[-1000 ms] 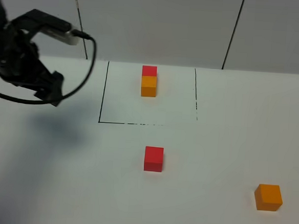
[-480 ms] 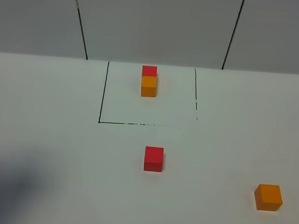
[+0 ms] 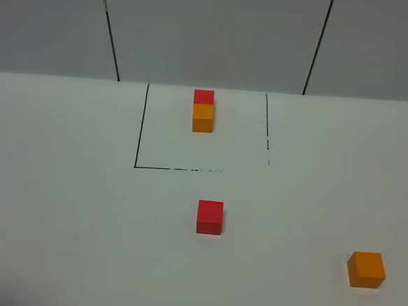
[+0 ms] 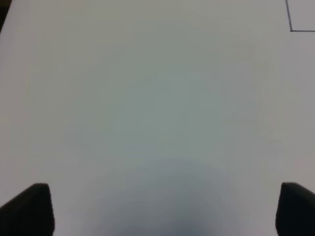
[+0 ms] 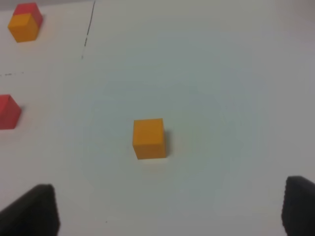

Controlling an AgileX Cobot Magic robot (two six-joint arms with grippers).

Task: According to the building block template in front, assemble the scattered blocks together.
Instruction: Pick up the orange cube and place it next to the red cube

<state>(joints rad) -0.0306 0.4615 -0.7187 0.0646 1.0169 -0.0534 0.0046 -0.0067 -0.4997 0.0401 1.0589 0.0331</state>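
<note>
The white matte desk [image 3: 60, 206] fills most of the high view. A thin black rectangular outline [image 3: 138, 127] is drawn toward its far edge. Inside that outline stands the building block template [image 3: 203, 111], a small joined pair of plain cubes with the red one behind and the orange one in front, face to face.

Nearer the robot, outside the outline, the loose red matte cube [image 3: 210, 217] sits about in the middle of the desk. The loose orange matte cube [image 3: 366, 269] lies well apart from it, off on the robot's right. Neither cube touches anything but the desk.

Neither arm shows in the high view. The right hand [image 5: 170, 209] hovers with its dark fingers spread wide and nothing between them. The orange cube lies ahead of it, roughly on the line midway between the fingertips. The left hand [image 4: 165, 211] is likewise released and empty, over bare desk with only a corner of the outline in sight.

The step in hand looks like the left hand's drawing back, while the right hand stays still. To grasp the orange cube well, a hand should square up to two opposite flat faces, come down with the cube centred, and close evenly so the cube does not twist. The orange cube then belongs flush against the near face of the red cube, matching the template.
</note>
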